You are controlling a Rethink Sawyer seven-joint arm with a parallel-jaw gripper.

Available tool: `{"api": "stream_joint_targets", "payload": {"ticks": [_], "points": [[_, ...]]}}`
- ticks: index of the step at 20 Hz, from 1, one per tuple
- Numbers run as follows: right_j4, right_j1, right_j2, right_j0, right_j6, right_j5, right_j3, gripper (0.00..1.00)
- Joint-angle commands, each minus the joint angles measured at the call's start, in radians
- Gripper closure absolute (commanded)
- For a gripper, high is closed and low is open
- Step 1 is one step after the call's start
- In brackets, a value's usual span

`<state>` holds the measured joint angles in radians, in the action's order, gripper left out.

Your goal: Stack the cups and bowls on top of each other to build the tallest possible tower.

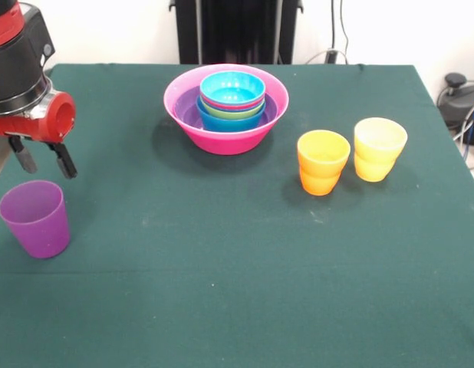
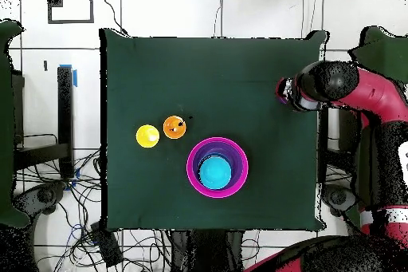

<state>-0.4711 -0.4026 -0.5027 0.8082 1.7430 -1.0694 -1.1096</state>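
gripper (image 1: pixel 44 159) hangs released, fingers apart, just above the purple cup (image 1: pixel 35 218) at the table (image 1: pixel 222 268) edge, well apart from the tower (image 1: pixel 226 107).

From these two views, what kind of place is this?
Likely a robotics lab: a green-covered table set with toy bowls and cups, a red arm's gripper over it, and loose cables on a tiled floor.

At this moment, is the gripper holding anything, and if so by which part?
Nothing is held. The gripper hangs with its jaws apart and empty, just above and behind the translucent purple plastic tumbler, which stands upright on the green table, untouched.
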Motion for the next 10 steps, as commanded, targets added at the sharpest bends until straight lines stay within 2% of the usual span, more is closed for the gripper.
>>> {"api": "stream_joint_targets", "payload": {"ticks": [1,10], "points": [[-0.077,0.041,-0.037,-0.014,-0.263,0.091,-0.069,0.0],[-0.079,0.062,-0.035,-0.009,-0.258,0.126,-0.073,0.0]]}}
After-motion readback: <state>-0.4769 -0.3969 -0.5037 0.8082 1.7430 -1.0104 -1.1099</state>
